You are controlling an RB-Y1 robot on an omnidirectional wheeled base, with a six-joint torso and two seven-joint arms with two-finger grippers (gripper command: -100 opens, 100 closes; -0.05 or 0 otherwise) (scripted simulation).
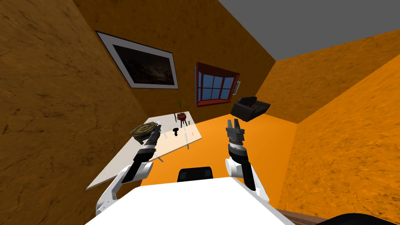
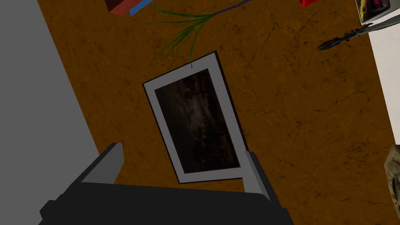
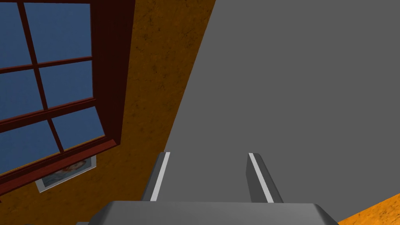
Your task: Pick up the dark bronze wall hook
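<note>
Dark wall hook (image 1: 176,131) stands on white table (image 1: 117,162) near its far end, nearer than the potted plant (image 1: 181,115). Left gripper (image 1: 157,126) over table near hook, fingers apart. Right gripper (image 1: 233,124) raised off the table's side, fingers apart.

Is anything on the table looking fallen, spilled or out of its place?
Nothing stands out. The dark wall hook sits on the white table, apart from the red plant pot; the slant is the camera's.

1 white surface (image 1: 174,145) is carrying 1 dark wall hook (image 1: 176,131), 1 plant in a red pot (image 1: 181,115) and 1 olive coiled thing (image 1: 143,130). 2 framed pictures (image 1: 146,66) and 1 red-framed window (image 1: 216,86) are hanging on the brown wall (image 1: 218,35). 1 black armchair (image 1: 250,108) is sitting on the orange floor (image 1: 258,148).
</note>
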